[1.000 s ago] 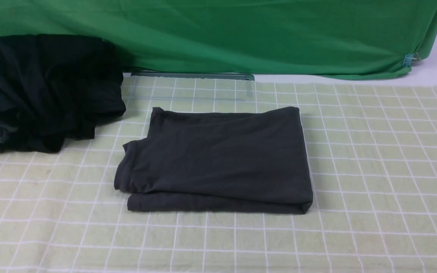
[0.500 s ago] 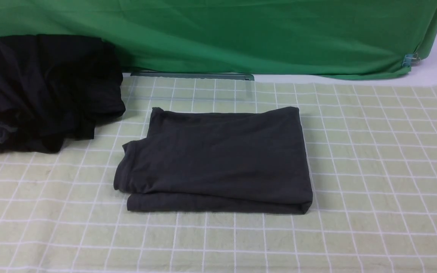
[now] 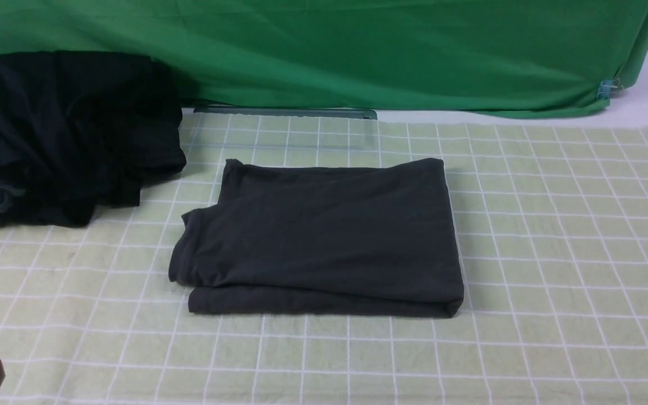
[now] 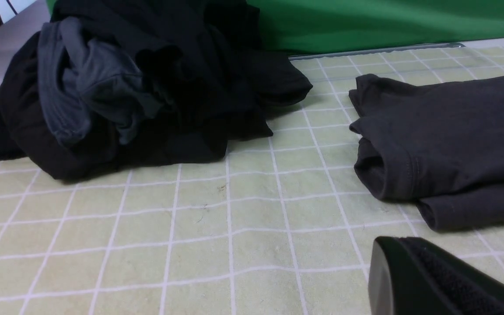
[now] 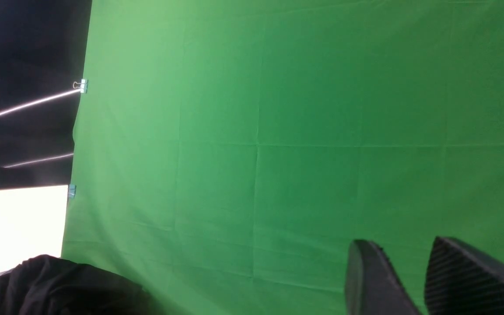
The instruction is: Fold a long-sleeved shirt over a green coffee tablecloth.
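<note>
Nearer than the dark bundle [image 3: 71, 135], the left pincer [image 4: 398, 241] is pressed together, empty. Folding looks finished; drawing back well likely means keeping high, so nothing snags the uneven left end. Right of the bundle, the folded shirt [image 3: 324, 236] lies on the tablecloth [image 3: 554, 253], long axis left-right, collar direction unclear. The right pincer [image 5: 403, 245], farther right, is spread, empty.

Open lanes on the cloth
Tablecloth [image 3: 571, 225] bare right of shirt [image 3: 324, 236]; garment bundle [image 3: 76, 129] blocks far left.
</note>
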`<action>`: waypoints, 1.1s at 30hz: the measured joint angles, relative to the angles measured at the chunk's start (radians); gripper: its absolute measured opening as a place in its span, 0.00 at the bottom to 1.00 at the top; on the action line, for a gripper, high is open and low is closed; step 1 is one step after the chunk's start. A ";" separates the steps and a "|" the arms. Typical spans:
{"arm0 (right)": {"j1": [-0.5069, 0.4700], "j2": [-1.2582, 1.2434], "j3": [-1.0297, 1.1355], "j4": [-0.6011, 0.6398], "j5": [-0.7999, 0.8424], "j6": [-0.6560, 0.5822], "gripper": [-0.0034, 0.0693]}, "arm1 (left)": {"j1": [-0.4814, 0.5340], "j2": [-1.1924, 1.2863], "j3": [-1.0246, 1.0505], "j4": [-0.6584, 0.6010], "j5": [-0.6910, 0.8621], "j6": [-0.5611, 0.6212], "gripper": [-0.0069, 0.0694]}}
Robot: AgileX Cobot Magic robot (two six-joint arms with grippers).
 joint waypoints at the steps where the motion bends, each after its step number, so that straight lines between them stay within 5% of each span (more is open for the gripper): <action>1: 0.000 0.000 0.000 0.000 0.000 0.000 0.32 | 0.000 0.000 0.000 0.000 0.000 0.000 0.09; 21: -0.004 -0.014 0.002 0.000 0.015 -0.012 0.37 | 0.000 -0.001 0.000 0.000 0.000 0.000 0.09; 33: -0.388 -0.136 0.307 0.000 0.219 -0.150 0.38 | 0.000 -0.001 0.000 0.000 0.000 0.000 0.09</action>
